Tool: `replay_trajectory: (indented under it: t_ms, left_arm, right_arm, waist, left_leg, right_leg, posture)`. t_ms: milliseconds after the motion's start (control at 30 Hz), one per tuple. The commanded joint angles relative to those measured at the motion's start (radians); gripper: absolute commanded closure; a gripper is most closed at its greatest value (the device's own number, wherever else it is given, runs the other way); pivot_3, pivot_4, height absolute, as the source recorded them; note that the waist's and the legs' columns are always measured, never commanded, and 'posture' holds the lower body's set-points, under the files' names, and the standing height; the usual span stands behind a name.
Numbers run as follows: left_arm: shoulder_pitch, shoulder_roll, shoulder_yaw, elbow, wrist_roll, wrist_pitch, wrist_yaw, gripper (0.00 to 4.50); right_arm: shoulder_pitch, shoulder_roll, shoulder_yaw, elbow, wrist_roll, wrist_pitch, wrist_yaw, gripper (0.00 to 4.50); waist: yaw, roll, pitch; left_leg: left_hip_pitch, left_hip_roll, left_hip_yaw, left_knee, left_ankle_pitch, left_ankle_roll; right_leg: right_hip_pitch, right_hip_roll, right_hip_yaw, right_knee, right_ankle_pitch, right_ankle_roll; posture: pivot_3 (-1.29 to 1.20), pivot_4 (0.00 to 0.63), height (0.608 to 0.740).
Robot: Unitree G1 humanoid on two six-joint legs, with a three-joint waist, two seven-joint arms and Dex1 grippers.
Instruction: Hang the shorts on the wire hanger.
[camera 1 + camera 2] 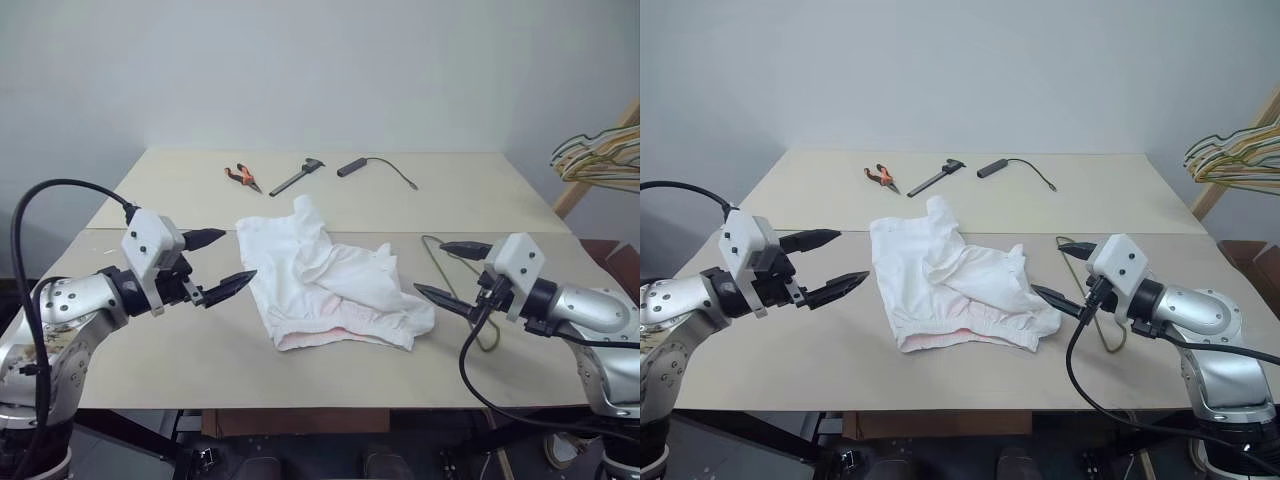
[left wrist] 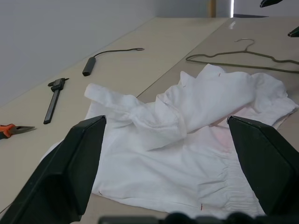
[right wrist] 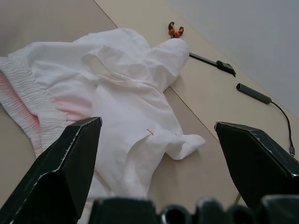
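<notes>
Left eye view: both tools, left (image 1: pixel 222 260) and right (image 1: pixel 452 271), gape wide beside shorts (image 1: pixel 325 280) (no readable writing).

The pale beige surface (image 1: pixel 200 350) is made of 2 slabs meeting at a seam across the middle. On the far slab lie 3 items in a loose row: orange-handled pliers (image 1: pixel 243 177), then a dark caliper-like tool (image 1: pixel 297 176), then a black stick-shaped device (image 1: pixel 352 166) trailing a thin cable (image 1: pixel 394 170). At the right edge, several coloured hangers (image 1: pixel 602 160) hang bunched against a wooden post (image 1: pixel 580 185).
</notes>
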Motion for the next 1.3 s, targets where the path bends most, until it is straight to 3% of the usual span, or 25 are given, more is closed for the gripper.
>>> replay_trajectory:
  t_ms: [33,400,700,900,1033,1300]
  left_arm:
    - [-0.008,-0.001,0.029,-0.007,-0.024,-0.037,-0.005,0.0]
    - [-0.014,0.001,0.025,-0.013,-0.052,-0.031,0.008,0.0]
    - [0.004,-0.023,0.021,-0.028,-0.061,-0.034,0.045,0.0]
    - [-0.022,-0.022,0.002,-0.021,-0.063,-0.032,0.047,0.0]
    - [-0.029,-0.019,0.002,-0.02,-0.064,-0.03,0.048,0.0]
    - [-0.008,-0.03,0.001,-0.044,-0.067,-0.032,0.069,0.0]
  right_arm:
    - [-0.018,-0.011,-0.024,-0.022,0.017,-0.009,-0.006,0.02]
    - [-0.033,-0.032,0.033,-0.072,-0.022,-0.018,0.008,0.02]
    - [0.008,-0.148,0.255,-0.261,-0.191,0.063,0.017,0.02]
    - [-0.036,-0.171,0.511,-0.153,-0.474,0.084,0.009,0.02]
    - [-0.092,-0.131,0.589,-0.042,-0.598,0.078,-0.017,0.87]
    - [-0.203,-0.125,0.606,0.1,-0.695,-0.04,-0.007,3.66]
  waist:
    - [0.0,0.0,0.0]
    - [0.001,0.0,0.0]
    - [0.001,0.0,0.0]
    - [0.0,-0.001,0.0]
    - [-0.002,-0.001,0.0]
    - [0.0,-0.001,0.0]
  left_leg:
    - [0.0,0.0,0.0,0.0,0.0,0.0]
    - [0.0,0.0,0.0,0.0,0.0,0.0]
    - [0.0,0.0,0.0,0.0,0.0,0.0]
    - [0.0,0.0,0.0,0.001,0.0,0.0]
    - [0.0,0.0,0.0,0.001,0.0,0.0]
    - [0.0,0.0,0.0,0.001,0.0,0.0]
  right_leg:
    - [0.0,0.0,0.0,0.0,0.0,0.0]
    - [0.0,0.0,0.0,0.0,0.0,0.0]
    - [0.0,0.0,0.0,0.0,0.0,0.0]
    - [0.0,0.0,0.0,0.0,0.0,0.0]
    - [0.0,0.0,0.0,0.0,0.0,0.0]
    - [0.0,0.0,0.0,0.0,0.0,0.0]
  posture:
    - [-0.01,0.0,0.74]
    - [-0.01,0.0,0.74]
    - [-0.03,0.0,0.74]
    - [-0.02,0.0,0.74]
    - [-0.02,0.0,0.74]
    - [-0.01,0.0,0.74]
